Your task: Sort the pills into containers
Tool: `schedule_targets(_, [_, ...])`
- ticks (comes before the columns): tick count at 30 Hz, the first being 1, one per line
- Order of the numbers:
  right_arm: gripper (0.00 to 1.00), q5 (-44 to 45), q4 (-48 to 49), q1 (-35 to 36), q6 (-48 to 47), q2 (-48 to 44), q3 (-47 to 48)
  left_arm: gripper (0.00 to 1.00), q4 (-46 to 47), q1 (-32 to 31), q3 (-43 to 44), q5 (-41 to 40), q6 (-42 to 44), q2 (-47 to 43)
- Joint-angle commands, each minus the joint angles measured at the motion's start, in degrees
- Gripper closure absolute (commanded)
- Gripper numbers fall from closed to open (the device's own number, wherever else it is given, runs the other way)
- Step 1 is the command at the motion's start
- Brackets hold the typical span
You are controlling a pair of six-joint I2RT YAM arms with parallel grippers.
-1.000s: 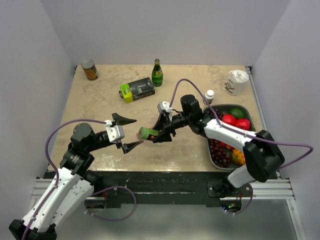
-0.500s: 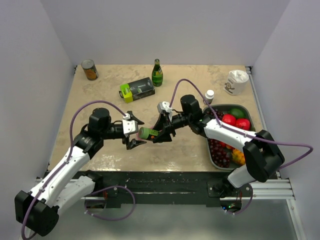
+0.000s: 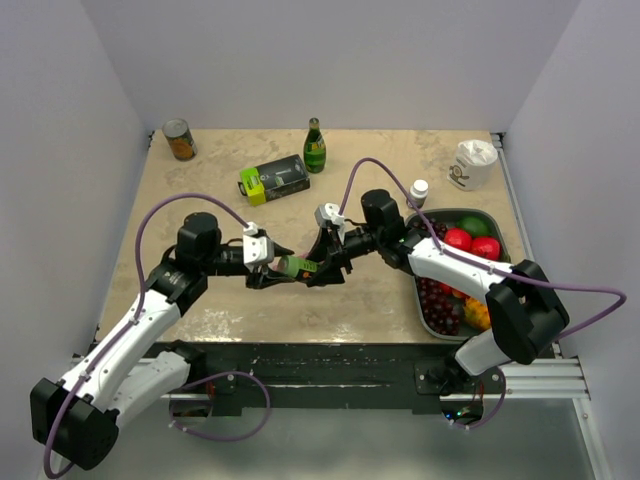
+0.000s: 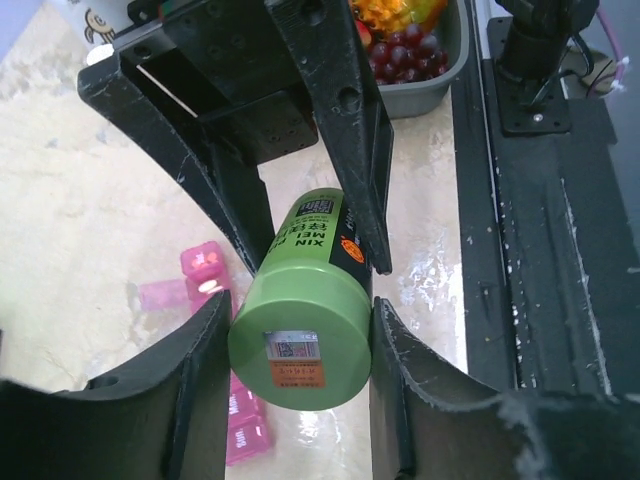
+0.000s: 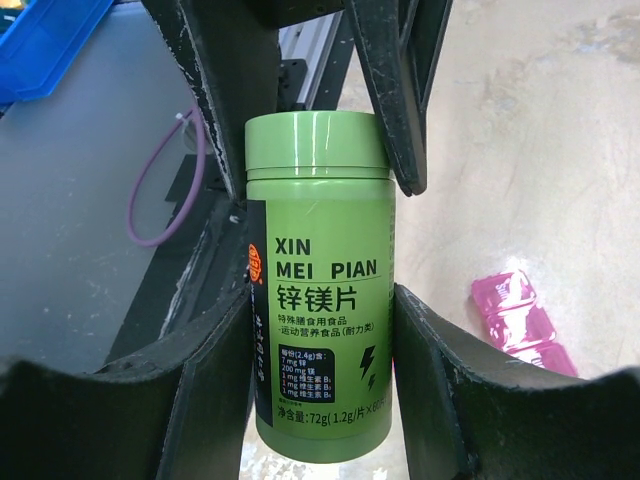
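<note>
- The green pill bottle (image 3: 297,266) is being held clear of the table (image 3: 190,210), lying roughly level, with one gripper at each end.
- Its cap end is being clamped by the left gripper (image 3: 281,266). The jaws are drawn in tight, and a finger is being pressed against each side of the cap.
- Its labelled body is being gripped by the right gripper (image 3: 318,268). The jaws are being kept apart only by the bottle's width, with a finger touching each side.
- The containers (image 4: 205,265), a pink translucent strip of small compartments, are being shown flat on the table just below the bottle in the left wrist view.
- In the right wrist view the strip (image 5: 515,315) is being shown on the table beside and below the bottle, touching neither gripper.
- In the top view the strip cannot be made out under the two grippers.
- Something pale is being shown at one compartment in the left wrist view; what it is cannot be told.
- Fruit is being held in the grey tray (image 3: 470,211) at the table's right side, and the right arm is being stretched across the tray's left rim.
- A black-and-lime box (image 3: 273,179) is being shown further back on the table, well apart from the bottle.
</note>
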Motion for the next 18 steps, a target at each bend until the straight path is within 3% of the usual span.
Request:
schedule_targets(1, [1.0,0.2,1.76,0.19,0.03,-0.19,2.42,1.0,2.26,-0.16,0.09,3.36,-4.89,1.31])
schedule_targets(2, [1.0,0.55,1.67,0.19,0.03,-0.19,2.51,1.0,2.0,-0.16,-0.17,2.57,-5.85,1.05])
schedule_targets(5, [0.61,1.34,0.89,0.19,-0.93,-0.45,2.51,1.0,4.01,-0.16,-2.89,-2.87,-12.61,-1.67])
schedule_targets(6, [0.47,2.56,0.27,0.19,-1.54,-0.8,2.68,1.0,4.54,-0.16,-4.12,-8.02,-16.8,-3.94])
schedule_targets(7, [0.25,3.35,-0.34,0.1,-2.86,-1.16,2.77,1.0,4.46,-0.16,-4.74,-11.47,-19.11,-5.18])
schedule_targets(10, [0.01,9.41,-2.46,-1.38,-4.27,-2.04,3.47,1.0,1.48,0.01,-6.41,-22.81,-23.87,-9.58])
schedule_targets(15, [0.01,14.69,0.0,-8.23,-1.03,-2.83,2.25,1.0,-6.0,0.89,-5.62,-46.17,-35.28,-10.38])
schedule_targets(18, [0.01,16.28,1.5,-10.17,0.64,-3.27,1.63,1.0,-7.57,3.78,-3.88,-52.52,-38.45,-5.56])
